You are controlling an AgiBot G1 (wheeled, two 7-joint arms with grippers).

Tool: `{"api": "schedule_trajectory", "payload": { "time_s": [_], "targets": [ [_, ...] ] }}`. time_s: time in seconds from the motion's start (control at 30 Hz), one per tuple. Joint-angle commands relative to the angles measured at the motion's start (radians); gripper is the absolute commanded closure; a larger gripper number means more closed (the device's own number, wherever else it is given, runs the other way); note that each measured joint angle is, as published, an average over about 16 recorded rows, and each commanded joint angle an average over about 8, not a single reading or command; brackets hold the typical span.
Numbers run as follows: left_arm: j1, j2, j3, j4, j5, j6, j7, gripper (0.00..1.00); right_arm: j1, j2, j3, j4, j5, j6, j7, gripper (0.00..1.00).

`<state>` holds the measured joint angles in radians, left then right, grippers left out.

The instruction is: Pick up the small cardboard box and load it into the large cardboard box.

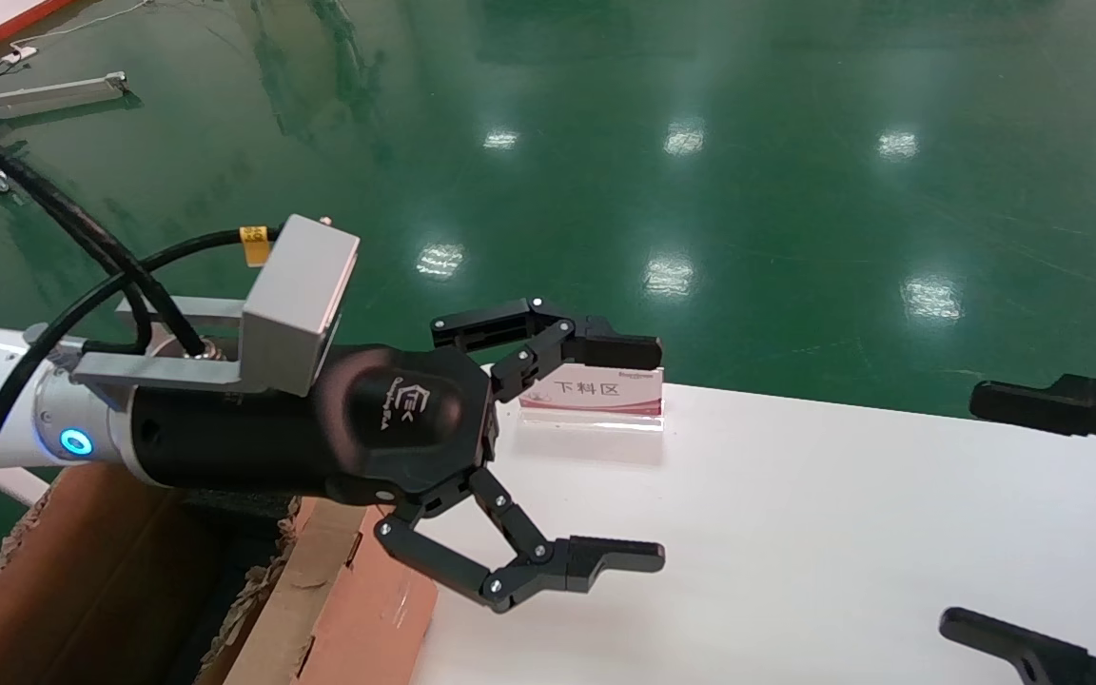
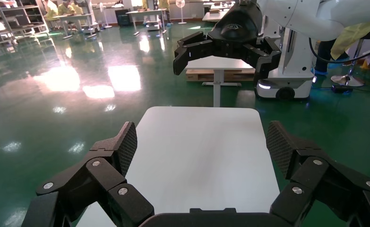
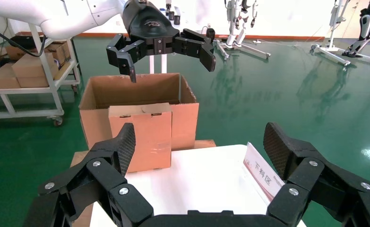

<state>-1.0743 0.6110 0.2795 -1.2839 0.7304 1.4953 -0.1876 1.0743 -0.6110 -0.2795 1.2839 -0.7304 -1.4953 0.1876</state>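
Observation:
The small cardboard box (image 3: 140, 137) stands upright at the left end of the white table (image 1: 795, 533), with clear tape on the face towards my right arm; it also shows in the head view (image 1: 377, 618). The large cardboard box (image 3: 135, 90), with ragged top edges, stands just behind it off the table end and shows at the bottom left of the head view (image 1: 82, 571). My left gripper (image 1: 655, 452) is open and empty, hovering above and just right of the small box. My right gripper (image 1: 967, 512) is open and empty over the table's right side.
A red-and-white sign card (image 1: 596, 390) stands at the table's far edge and also shows in the right wrist view (image 3: 263, 172). Green floor surrounds the table. A cart with more cartons (image 3: 27, 71) stands beyond the large box.

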Motion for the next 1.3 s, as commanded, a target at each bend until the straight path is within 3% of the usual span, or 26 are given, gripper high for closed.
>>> {"api": "schedule_trajectory", "payload": {
  "time_s": [0.03, 0.87, 1.1, 1.3],
  "targets": [
    [0.000, 0.000, 0.000, 0.000, 0.000, 0.000, 0.000, 0.00, 0.000, 0.000, 0.000, 0.000, 0.000, 0.000, 0.000, 0.00],
    [-0.001, -0.030, 0.018, 0.006, 0.030, -0.016, -0.012, 0.00, 0.000, 0.000, 0.000, 0.000, 0.000, 0.000, 0.000, 0.00],
    [-0.045, -0.076, 0.080, -0.001, 0.102, -0.026, -0.064, 0.00, 0.000, 0.000, 0.000, 0.000, 0.000, 0.000, 0.000, 0.00],
    [-0.147, -0.105, 0.178, -0.040, 0.229, -0.021, -0.195, 0.00, 0.000, 0.000, 0.000, 0.000, 0.000, 0.000, 0.000, 0.00]
  ]
}}
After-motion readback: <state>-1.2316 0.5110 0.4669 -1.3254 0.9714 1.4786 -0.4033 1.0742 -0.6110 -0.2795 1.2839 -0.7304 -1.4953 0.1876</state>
